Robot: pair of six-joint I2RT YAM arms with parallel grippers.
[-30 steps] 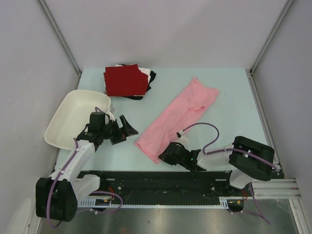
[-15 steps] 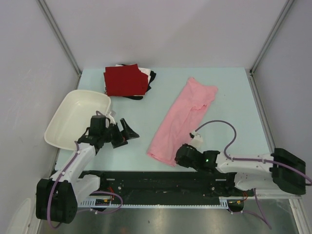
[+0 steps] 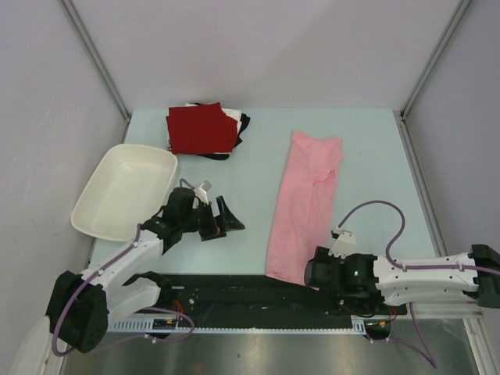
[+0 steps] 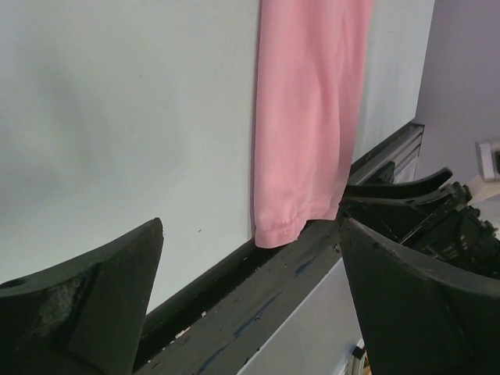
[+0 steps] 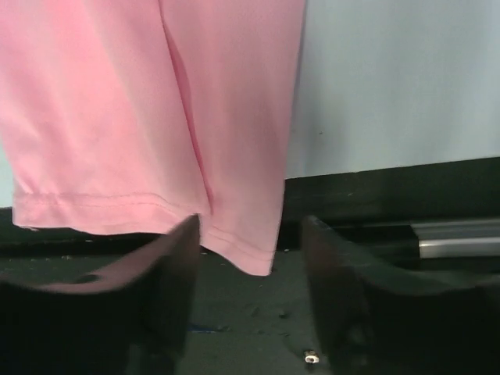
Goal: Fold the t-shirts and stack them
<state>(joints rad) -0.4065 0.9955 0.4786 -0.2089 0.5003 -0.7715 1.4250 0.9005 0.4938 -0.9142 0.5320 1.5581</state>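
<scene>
Here is where things stand: the plain light pink cotton t-shirt [image 3: 306, 205] lies on the pale green table [image 3: 234, 176] as one long narrow strip, sides folded in, running from the far right of the table down to the near edge; its hem hangs just over that edge onto the black rail [image 3: 234, 289] in front of the arm bases; the right gripper [image 5: 250, 266] sits low at that hem, fingers parted part way, and the wrist view shows the stitched hem corner dipping between them with nothing pinched, so it holds no cloth; the left gripper [image 3: 221, 220] hovers over bare table well to the left of the strip, spread as wide as it goes and empty, looking across at the hem; at the far left of the table waits the stack of folded shirts [image 3: 201, 129], dark red on top with white and black edges peeking out beneath; the white plastic tub [image 3: 125, 187] sits just beside the left arm with nothing showing inside; by my reckoning the task is well along, with several shirts folded and stacked, and the pink one through its lengthwise fold; what remains looks like folding the strip crosswise, hem toward collar, then carrying it across onto the red-topped pile.
</scene>
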